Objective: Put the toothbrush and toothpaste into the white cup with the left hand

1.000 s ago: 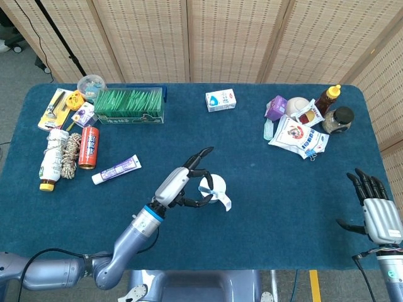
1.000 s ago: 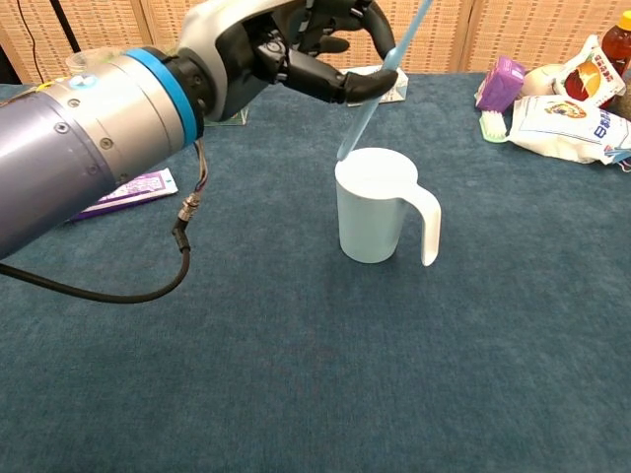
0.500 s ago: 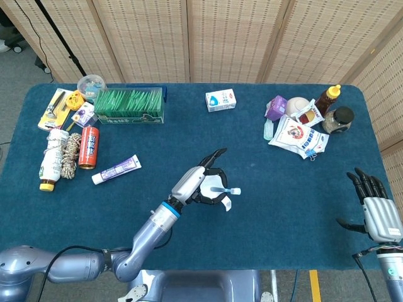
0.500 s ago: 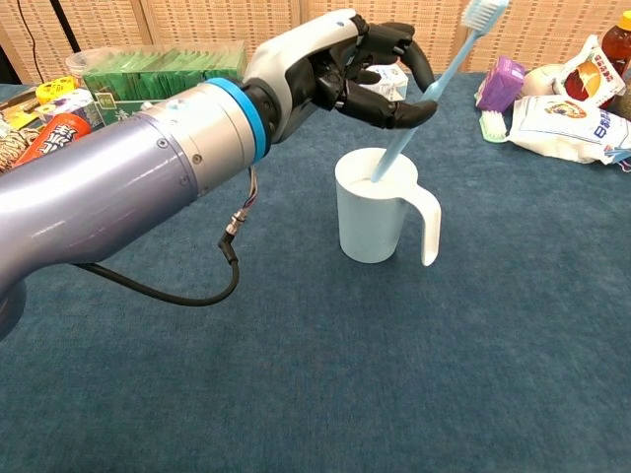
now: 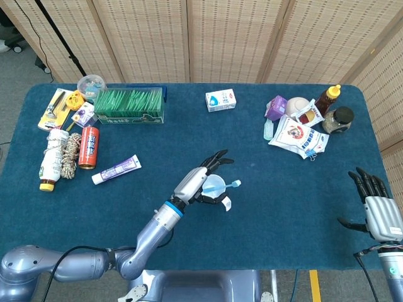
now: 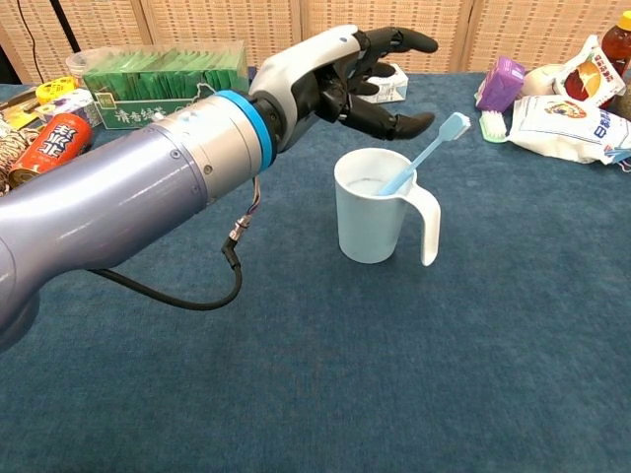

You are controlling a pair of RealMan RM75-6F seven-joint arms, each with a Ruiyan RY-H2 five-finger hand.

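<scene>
At the counter's [image 5: 50, 207] left side the toothpaste [image 5: 116, 170] lies flat beside a red can [image 5: 89, 147], well apart from the cup [image 6: 373, 217], so it waits to be fetched. Further right, near the middle, the left hand [image 6: 345, 74] hovers just above and behind the cup with its fingers [image 6: 399, 123] spread and nothing in them; it touches neither cup nor brush, as far as both views show. The toothbrush [image 6: 419, 158] stands in the cup, handle down, leaning over the rim on the handle side with its head poking out, which is how a long thing settles in a short cup. By my judgement half the task is done. At the far right the right hand [image 5: 378, 211] idles above the counter near its edge, fingers straight and apart, empty.
</scene>
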